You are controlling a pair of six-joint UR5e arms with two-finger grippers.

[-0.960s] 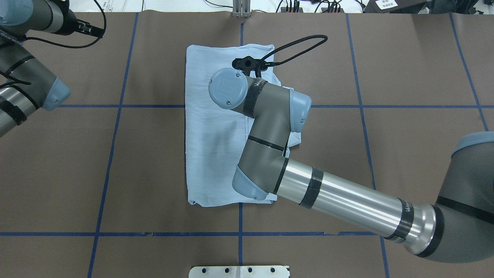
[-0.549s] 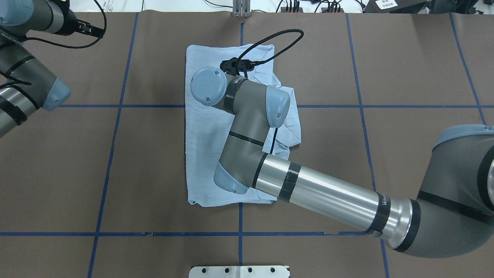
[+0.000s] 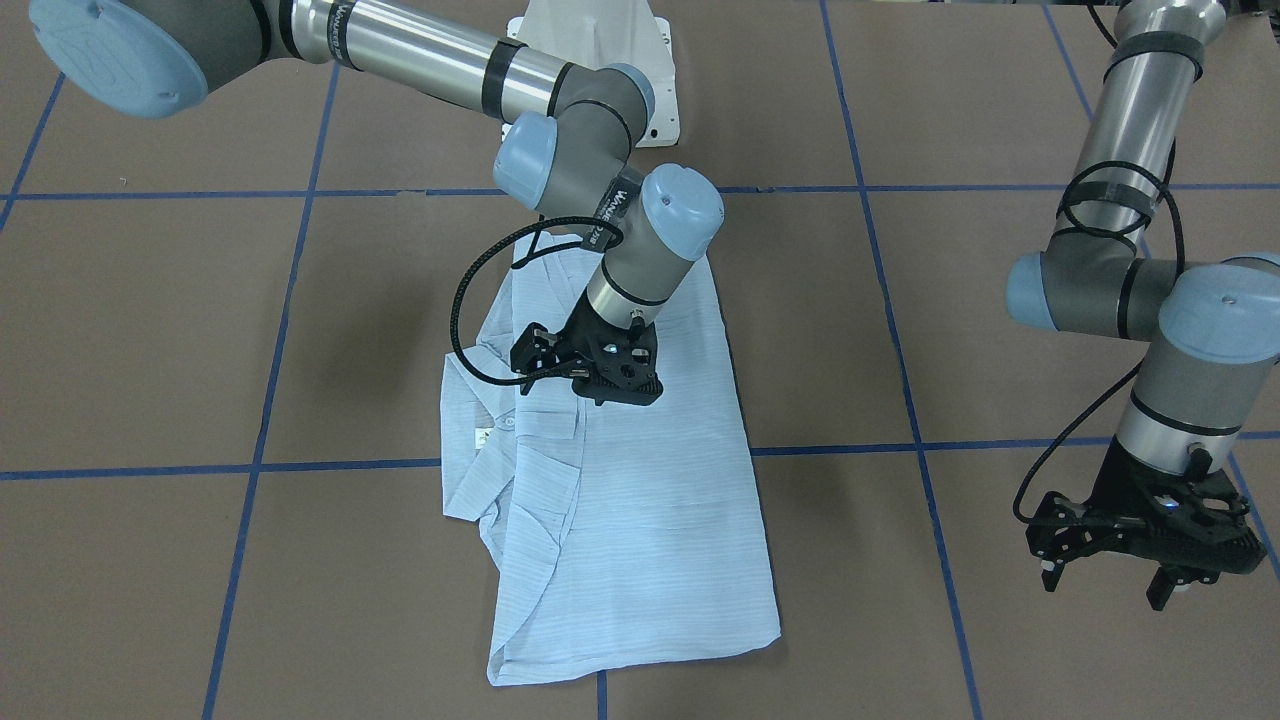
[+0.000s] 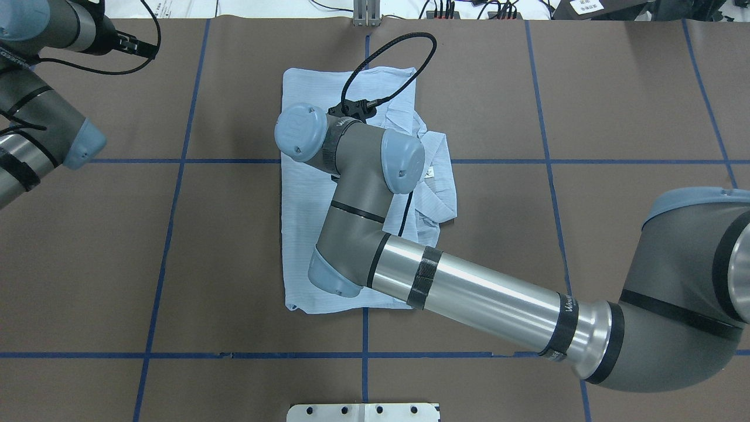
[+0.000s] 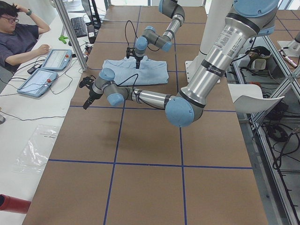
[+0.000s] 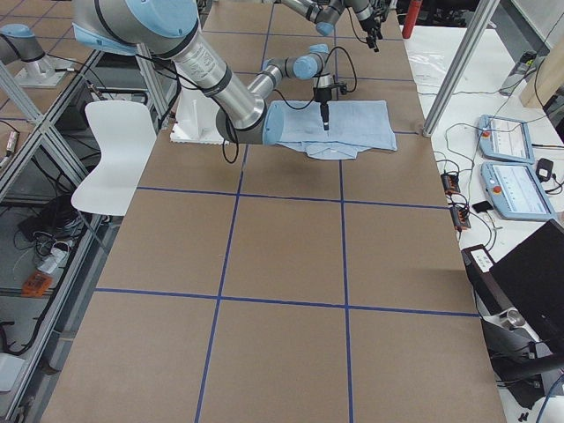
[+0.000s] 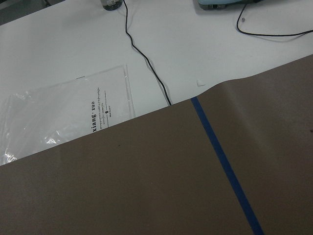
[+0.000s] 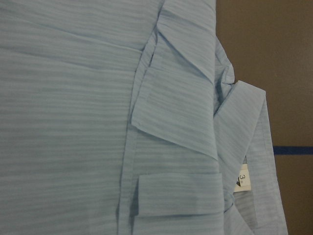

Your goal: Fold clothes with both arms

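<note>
Exterior front-facing: shirt part-folded, we're mid-task.
One shirt (image 3: 640, 520) lies mid-counter (image 3: 1000, 300), its sides folded in to a long rectangle. The collar (image 3: 465, 480) pokes out on the robot's right, so we judge tidying and crosswise folds remain. Our right tool (image 3: 605, 370) hovers over the collar end; it is open and empty. Our left tool (image 3: 1103, 588) is well apart, fingers spread, empty. Overhead exterior: two arms, with the right arm (image 4: 469, 293) across the shirt. Right wrist: striped cloth, one white label (image 8: 242, 180), no fingers visible. Left wrist: bare counter, one blue tape line (image 7: 225, 161).
</note>
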